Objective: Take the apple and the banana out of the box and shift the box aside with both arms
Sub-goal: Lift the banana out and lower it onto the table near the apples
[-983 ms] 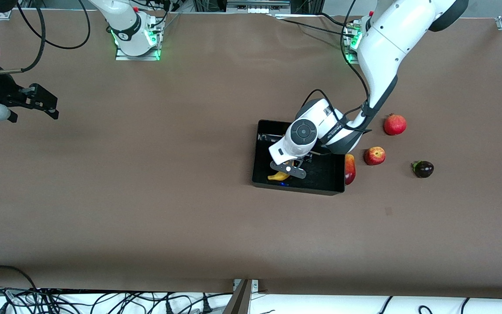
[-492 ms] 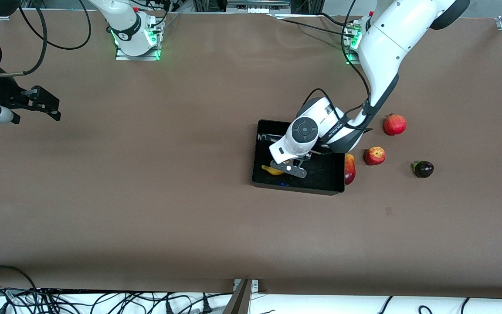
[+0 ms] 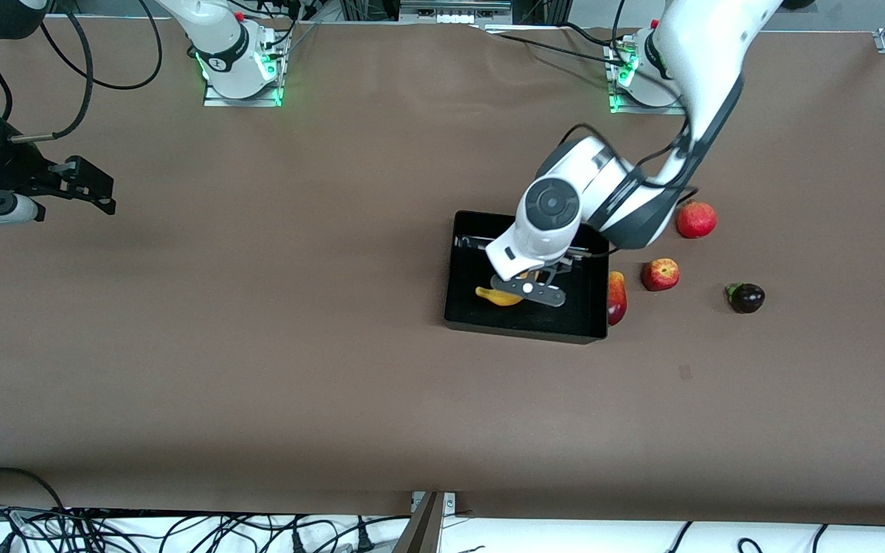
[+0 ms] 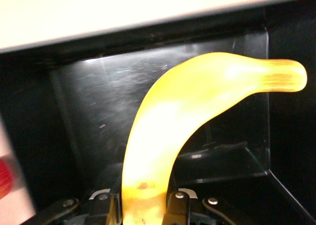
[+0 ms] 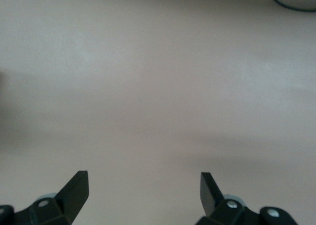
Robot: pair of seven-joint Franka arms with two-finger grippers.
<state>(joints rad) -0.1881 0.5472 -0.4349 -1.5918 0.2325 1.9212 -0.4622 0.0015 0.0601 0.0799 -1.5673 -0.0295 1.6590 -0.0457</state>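
Note:
The yellow banana is clamped by one end in my left gripper, which is shut on it well above the floor of the black box. In the left wrist view the banana curves away from the left gripper over the glossy box floor. The red-yellow mango lies against the box's outer wall toward the left arm's end. Farther that way lie the apple, the pomegranate and the dark purple fruit. My right gripper waits open over bare table.
The brown table stretches wide between the box and the right gripper. Both arm bases stand at the edge farthest from the front camera. Cables hang below the nearest edge.
My left gripper has shut on the banana and risen with it inside the box, the arm swinging up. The right gripper has drifted slightly toward the table's middle.

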